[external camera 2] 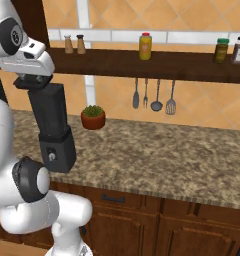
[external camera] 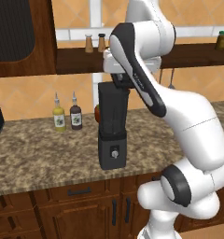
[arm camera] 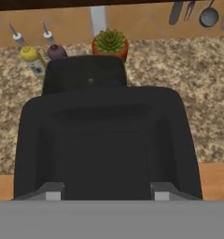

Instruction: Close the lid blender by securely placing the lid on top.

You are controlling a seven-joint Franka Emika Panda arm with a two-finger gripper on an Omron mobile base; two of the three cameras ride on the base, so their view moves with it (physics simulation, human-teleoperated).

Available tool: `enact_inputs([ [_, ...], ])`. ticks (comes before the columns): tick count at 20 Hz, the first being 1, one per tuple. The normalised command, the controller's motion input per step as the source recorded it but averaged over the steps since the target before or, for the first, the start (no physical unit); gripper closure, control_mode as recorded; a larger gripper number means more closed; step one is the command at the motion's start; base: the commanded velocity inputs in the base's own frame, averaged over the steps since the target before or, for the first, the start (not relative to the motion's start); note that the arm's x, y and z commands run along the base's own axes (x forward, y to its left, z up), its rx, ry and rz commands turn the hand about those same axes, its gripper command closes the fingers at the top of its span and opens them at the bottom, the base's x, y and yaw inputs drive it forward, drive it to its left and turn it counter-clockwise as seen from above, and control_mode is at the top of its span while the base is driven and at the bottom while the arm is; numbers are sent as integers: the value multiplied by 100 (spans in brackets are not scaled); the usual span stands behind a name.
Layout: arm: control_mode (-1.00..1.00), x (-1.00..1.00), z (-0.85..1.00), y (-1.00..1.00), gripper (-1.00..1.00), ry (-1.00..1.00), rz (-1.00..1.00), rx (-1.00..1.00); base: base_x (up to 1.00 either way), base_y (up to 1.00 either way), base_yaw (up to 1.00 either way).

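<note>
Presently the blender stands upright on the tabletop. The gripper sits above and to the near side of the jar, holding the lid at its top; seating cannot be confirmed.

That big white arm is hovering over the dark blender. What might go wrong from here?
1. The end effector sits above the blender but off to its near side; pressing off-centre might tip the tall, narrow jar.
2. If the lid lands crooked, it may not seat properly; from the hand view I cannot tell whether it is square to the jar.
3. A toppling blender could strike the two sauce bottles or the small potted plant standing nearby on the counter.
</note>
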Motion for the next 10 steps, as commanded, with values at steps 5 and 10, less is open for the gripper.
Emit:
enact_inputs([
  [5,-100,43,-16,16,100,4,0,-3,0,0,0],
  [10,-100,36,-22,7,100,3,0,-2,0,0,0],
])
